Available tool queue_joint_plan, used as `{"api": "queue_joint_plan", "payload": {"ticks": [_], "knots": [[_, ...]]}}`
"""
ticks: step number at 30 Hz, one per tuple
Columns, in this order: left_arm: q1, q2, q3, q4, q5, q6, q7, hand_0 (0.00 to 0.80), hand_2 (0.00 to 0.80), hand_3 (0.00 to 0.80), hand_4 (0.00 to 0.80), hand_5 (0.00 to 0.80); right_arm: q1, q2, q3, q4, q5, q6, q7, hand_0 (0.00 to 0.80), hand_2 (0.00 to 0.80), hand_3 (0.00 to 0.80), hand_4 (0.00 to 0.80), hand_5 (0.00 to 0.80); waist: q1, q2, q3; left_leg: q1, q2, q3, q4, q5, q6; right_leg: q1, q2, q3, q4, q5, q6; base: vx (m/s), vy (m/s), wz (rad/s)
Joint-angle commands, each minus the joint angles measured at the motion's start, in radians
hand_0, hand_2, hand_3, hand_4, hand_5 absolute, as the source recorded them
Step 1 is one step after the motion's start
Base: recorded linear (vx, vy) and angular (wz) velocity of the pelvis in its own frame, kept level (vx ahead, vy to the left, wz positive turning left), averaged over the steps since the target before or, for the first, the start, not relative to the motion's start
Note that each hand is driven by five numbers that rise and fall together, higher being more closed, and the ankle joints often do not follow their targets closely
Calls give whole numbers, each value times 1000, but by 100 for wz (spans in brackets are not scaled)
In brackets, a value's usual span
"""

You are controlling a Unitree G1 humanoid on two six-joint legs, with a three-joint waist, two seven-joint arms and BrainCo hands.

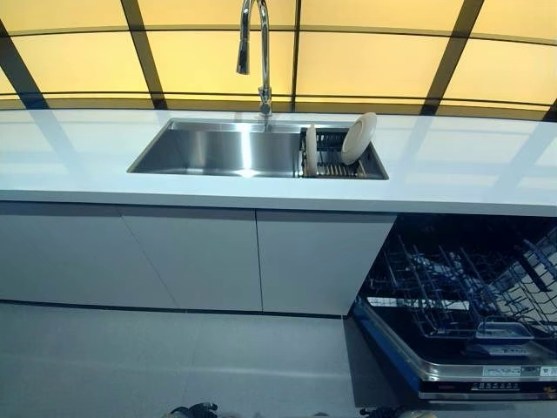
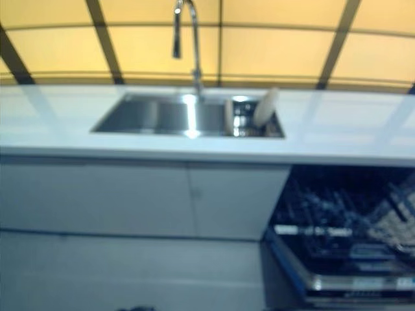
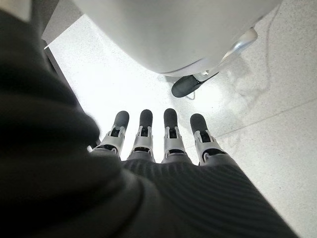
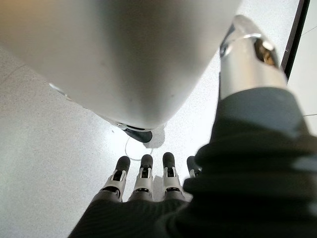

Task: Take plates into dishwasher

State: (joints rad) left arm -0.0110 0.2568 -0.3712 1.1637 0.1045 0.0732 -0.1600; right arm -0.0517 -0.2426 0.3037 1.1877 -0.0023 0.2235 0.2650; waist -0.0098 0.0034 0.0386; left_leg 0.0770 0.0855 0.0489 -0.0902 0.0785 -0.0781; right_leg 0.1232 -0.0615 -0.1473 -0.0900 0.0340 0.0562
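left eye view: plates (image 1: 358,138) in sink rack (image 1: 335,162), writing unreadable.

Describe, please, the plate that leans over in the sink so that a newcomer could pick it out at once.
Start at the steel sink set in the white counter, below the tall tap. At the sink's right end sits a dark wire rack, and the leaning plate is the round white one tilted at its far right. The other plate in the rack stands upright, edge-on.

We see both hands alike: the left hand (image 3: 163,148) and right hand (image 4: 143,186) have silver fingers with dark rounded tips (dark ribbed covers behind).
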Motion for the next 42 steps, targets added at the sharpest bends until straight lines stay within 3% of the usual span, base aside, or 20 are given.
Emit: {"api": "queue_joint_plan", "payload": {"ticks": [1, 8, 16, 19, 22, 24, 25, 29, 34, 35, 38, 39, 40, 42], "knots": [[-94, -7, -14, 52, 15, -18, 3, 0, 0, 0, 0, 0, -34, 11, 0, 72, -41, 12, -17, 0, 0, 0, 0, 0, 17, -38, 54, 43, -93, 50, 3, -82, 83, 5, -2, -10, 10, 25, 41, 0, 0, 0], [-90, -9, -12, 54, 6, -10, 3, 0, 0, 0, 0, 0, -37, 12, 9, 73, -44, -10, -5, 0, 0, 0, 0, 0, 19, -38, 58, 45, -92, 48, 3, -81, 83, 7, -2, -10, 12, 23, 40, 0, 0, 0], [-85, -10, -13, 54, 55, 9, -7, 0, 0, 0, 0, 0, -54, 20, 82, -25, -7, -192, 248, 0, 0, 0, 0, 0, 31, -44, 62, 56, -99, 34, 3, -81, 91, 11, -8, -10, 34, 13, 39, 0, 0, 0], [-75, 0, -23, 32, 67, 18, -10, 0, 0, 0, 0, 0, -66, 3, 113, -235, 105, -180, 367, 0, 0, 0, 0, 0, 36, -50, 67, 62, -103, 29, 3, -79, 95, 8, -15, -10, 50, 9, 42, 6, 12, 0], [-55, 17, -30, 1, 63, 27, -10, 0, 0, 0, 0, 0, -66, -15, 134, -572, 289, -80, 467, 0, 0, 0, 0, 0, 34, -57, 71, 65, -109, 32, 3, -81, 101, 0, -24, -6, 60, 11, 47, 21, 62, -1], [-48, 26, -34, -9, 56, 28, -11, 0, 0, 0, 0, 0, -70, -32, 155, -738, 436, -43, 509, 0, 0, 0, 0, 0, 31, -58, 73, 65, -112, 38, 3, -83, 106, -12, -32, 1, 74, 11, 53, 12, 121, -1], [-49, 30, -39, -13, 42, 28, -8, 0, 0, 0, 0, 0, -81, -31, 169, -889, 604, -41, 538, 0, 0, 0, 0, 0, 27, -55, 78, 62, -116, 45, 8, -84, 112, -29, -43, 12, 100, 7, 63, 2, 161, 0], [-67, 27, -51, -17, 18, 35, 2, 0, 0, 0, 0, 0, -143, 44, 151, -1080, 880, -32, 499, 0, 0, 0, 0, 0, 30, -44, 97, 41, -123, 52, 41, -92, 130, -77, -77, 25, 196, 11, 88, -14, 155, 0], [-92, 19, -88, 13, 34, 43, 4, 0, 0, 0, 0, 0, -307, 123, 46, -1211, 1084, -134, 323, 0, 0, 0, 0, 0, 44, -17, 108, -2, -142, 13, 91, -102, 156, -163, -151, 69, 428, 131, 74, 12, 166, -7], [-95, 19, -92, 17, 35, 42, 4, 0, 0, 0, 0, 0, -319, 125, 36, -1214, 1096, -134, 309, 0, 0, 0, 0, 0, 45, -15, 108, -3, -143, 10, 93, -103, 157, -173, -154, 73, 451, 139, 74, 39, 176, -6], [-107, 22, -111, 52, 40, 38, 4, 0, 0, 0, 0, 0, -427, 113, -42, -1232, 1191, -219, 163, 0, 0, 0, 0, 0, 44, 4, 106, 7, -144, -16, 92, -112, 158, -244, -163, 84, 594, 183, 75, 70, 157, 4], [-110, 25, -114, 61, 27, 41, 5, 0, 0, 0, 0, 0, -478, 95, -67, -1227, 1226, -282, 94, 0, 0, 0, 0, 0, 41, 3, 103, 21, -148, -17, 84, -118, 154, -268, -165, 76, 584, 194, 78, 106, 119, 12], [-112, 26, -115, 65, 25, 39, 5, 0, 0, 0, 0, 0, -500, 90, -80, -1228, 1231, -288, 69, 0, 0, 0, 0, 0, 40, 1, 101, 25, -150, -19, 81, -120, 153, -274, -163, 74, 571, 191, 77, 136, 67, 19], [-116, 25, -117, 95, 29, 29, 3, 0, 0, 0, 0, 0, -577, 49, -119, -1216, 1186, -368, -56, 0, 0, 0, 0, 0, 34, -18, 92, 44, -168, -32, 80, -141, 150, -283, -138, 63, 438, 172, 71, 234, -29, 4]]}}
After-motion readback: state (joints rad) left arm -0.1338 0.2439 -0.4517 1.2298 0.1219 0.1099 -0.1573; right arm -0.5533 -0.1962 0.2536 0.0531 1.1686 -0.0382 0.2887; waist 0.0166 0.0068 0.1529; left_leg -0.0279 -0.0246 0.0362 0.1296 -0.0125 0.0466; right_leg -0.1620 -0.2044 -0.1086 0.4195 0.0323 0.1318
